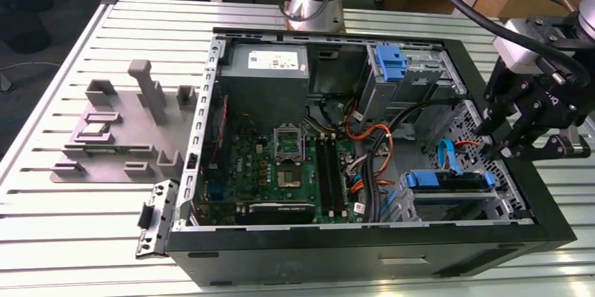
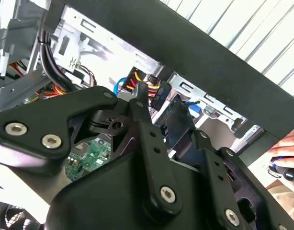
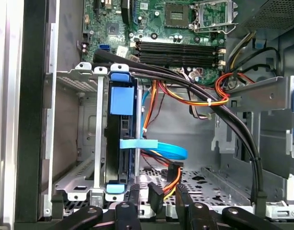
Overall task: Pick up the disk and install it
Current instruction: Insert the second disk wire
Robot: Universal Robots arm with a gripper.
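Claw (image 3: 157,188) fingertips sit at the frame edge in the first wrist view, set apart with a clear gap. A black cable plug (image 3: 154,194) lies behind that gap, but nothing looks pinched, so I read the claw as part-open and empty. Disk (image 3: 120,143) stands on edge in the metal drive cage (image 3: 84,120) just beyond the fingertips, slotted between the cage rails. Its blue carrier tab (image 3: 122,98) faces the open side of the case, probably so it can be pinched from above. A thick black cable bundle (image 3: 185,84) crosses the cage top and a blue flat cable (image 3: 156,146) loops off the disk's side; both crowd the approach. The exterior view gives the layout the wrist cameras lack. The PC case (image 1: 372,255) lies on its side on the slotted worktop (image 1: 56,241), lid off for top access. There the claw (image 1: 502,145) hangs over the case wall at the exterior view's right, just above the disk (image 1: 446,180) in its bay. The tall blue bracket (image 1: 391,63) sits well apart, near the power supply. The second wrist view mostly shows the claw (image 2: 159,103) linkage from behind, plus a person's hand (image 2: 287,143) past the case wall; I can't tell what it's doing.
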